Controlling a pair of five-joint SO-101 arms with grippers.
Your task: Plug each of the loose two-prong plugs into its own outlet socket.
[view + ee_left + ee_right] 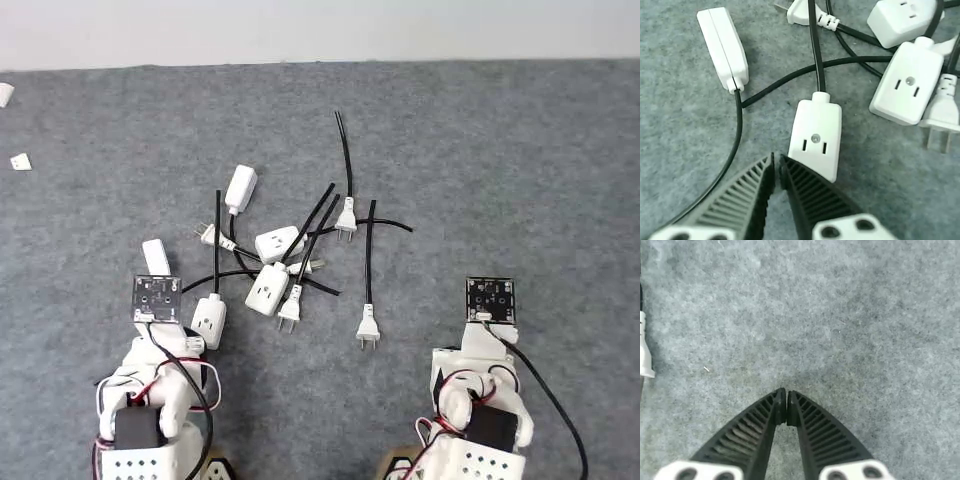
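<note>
**Item 1, left pincer** (777, 166): we found it clenched, tips together, grasping nothing, low over the bench (520, 150).

**Item 2, nearest socket** (816, 134): white, slotted face up. It lay just ahead of the left pincer, close against one finger (810, 195); we could not tell whether they touched. Its long axis ran straight away from the pincer, and the black cord (815, 60) left by the far end.

**Item 3, second socket** (907, 82): farther ahead and to the right of the left pincer, face up, long axis slanting away. A tilted plug (941, 107) lay against its side, unplugged, with its prongs aimed back toward the arms.

**Item 4, third socket** (900, 17): we logged it beyond the second, farther again from the pincer.

**Item 5, long white block** (724, 47): ahead and to the left of the left pincer, well apart from it, cord end nearer the pincer.

**Item 6, right pincer** (785, 407): clenched, holding nothing, over the grey covering.

**Item 7, loose plug** (368, 328): ahead and to the left of the right pincer, between the two arms. Its long axis ran away from them, prongs toward the arms, cord trailing off beyond.

**Item 8, far plug** (346, 220): well beyond both pincers, on the same heading, prongs toward the arms.

**Surface:** we noted grey felt-like covering across the bench and a pale wall (320, 30) along its far edge. Two small white scraps (20, 162) lay far off to the left of the left pincer.
</note>
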